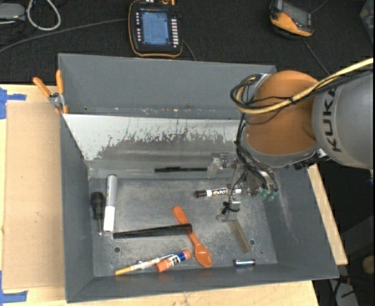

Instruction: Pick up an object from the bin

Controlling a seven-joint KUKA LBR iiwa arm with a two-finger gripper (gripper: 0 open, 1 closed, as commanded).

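Note:
My gripper (233, 203) hangs low in the right half of the bin, under the arm's orange cover. Just to its left, a small black marker with a white label (211, 192) lies on the bin floor, its right end close to the gripper. Below the gripper a flat brownish strip (240, 238) rests on the floor. An orange spoon (192, 236) lies further to the lower left. Nothing can be seen held.
A black pen (181, 169) lies along the back wall. At the left are a white tube (109, 204) and a small black-handled screwdriver. A long black rod (150, 232), an orange-and-blue pen (154, 264) and a small battery-like cylinder (244, 262) lie near the front.

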